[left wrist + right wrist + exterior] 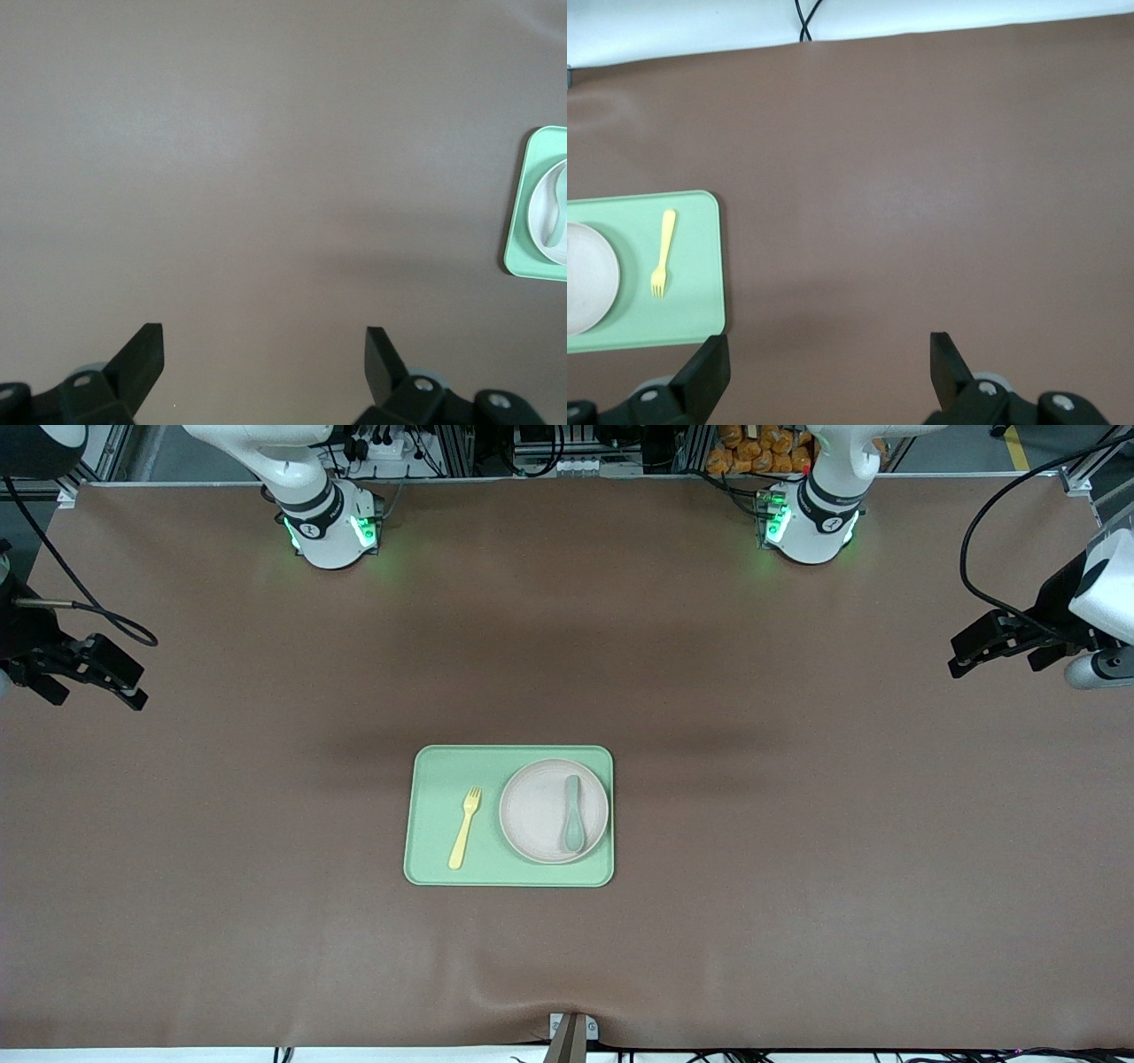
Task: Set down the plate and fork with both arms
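Currently idle: left gripper [961, 657] and right gripper [133, 691], jaws spread, over opposite table ends.
Fork [465, 828]: on tray [514, 755], toward right arm; handle nearer camera.
Plate [536, 815]: beside it, toward left arm, spoon [572, 813] inside.
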Robot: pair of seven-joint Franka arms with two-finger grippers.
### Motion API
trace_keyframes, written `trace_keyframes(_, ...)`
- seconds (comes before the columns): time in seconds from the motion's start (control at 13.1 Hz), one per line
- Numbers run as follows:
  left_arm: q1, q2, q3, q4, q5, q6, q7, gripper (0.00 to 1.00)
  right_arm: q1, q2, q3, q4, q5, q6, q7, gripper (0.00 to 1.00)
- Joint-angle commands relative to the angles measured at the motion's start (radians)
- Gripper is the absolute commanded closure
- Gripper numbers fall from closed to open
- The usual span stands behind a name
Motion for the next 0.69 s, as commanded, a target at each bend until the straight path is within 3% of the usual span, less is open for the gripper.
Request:
trace_keyframes(0.0, 0.002, -0.002, -0.008, 0.0, 0.02, -0.008, 0.002, 0.0, -0.008, 0.014, 0.01, 0.052, 0.017, -0.068, -0.015, 0.0)
trace_keyframes(0.61, 0.004, -0.002, -0.008, -0.001, 0.02, -0.008, 0.002, 0.0, -0.016, 0.014, 0.01, 0.083, 0.017, -0.119, -0.018, 0.0)
